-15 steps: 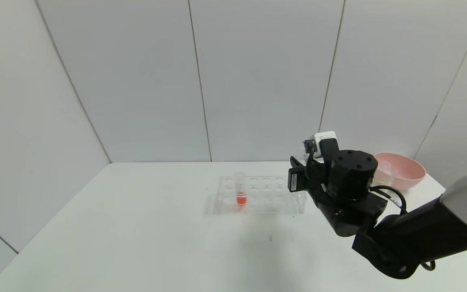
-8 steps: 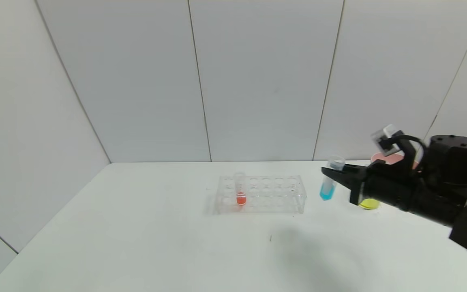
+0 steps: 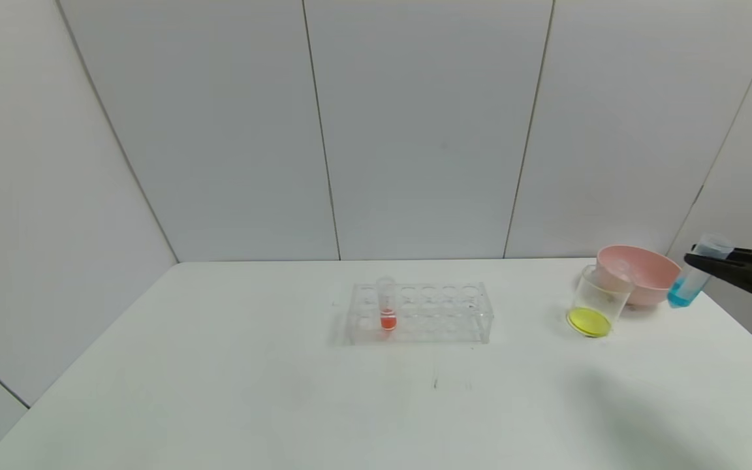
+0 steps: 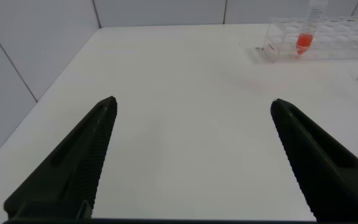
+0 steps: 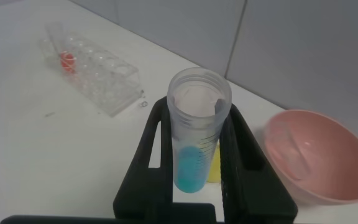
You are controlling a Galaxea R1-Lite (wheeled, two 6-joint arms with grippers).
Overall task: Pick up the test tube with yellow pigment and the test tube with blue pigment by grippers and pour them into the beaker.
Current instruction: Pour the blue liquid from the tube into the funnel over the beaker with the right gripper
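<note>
1. The right gripper (image 3: 709, 261) has its jaws clamped on the blue test tube (image 3: 692, 281), held up beside the pink bowl (image 3: 643, 271).
2. The tube is likely light, slick and brittle; grip it near the rim.
3. The beaker (image 3: 598, 301) on the bench (image 3: 219, 365) holds yellow liquid.
4. The left gripper (image 4: 191, 149) idles, jaws wide apart and empty.

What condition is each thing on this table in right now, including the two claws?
blue tube: held off the table, tilted, blue liquid still inside
right gripper: shut on the blue tube
beaker: upright, yellow liquid at its bottom
pink bowl: upright behind the beaker
orange tube: standing in the rack
rack: otherwise empty
left gripper: open, holding nothing
</note>
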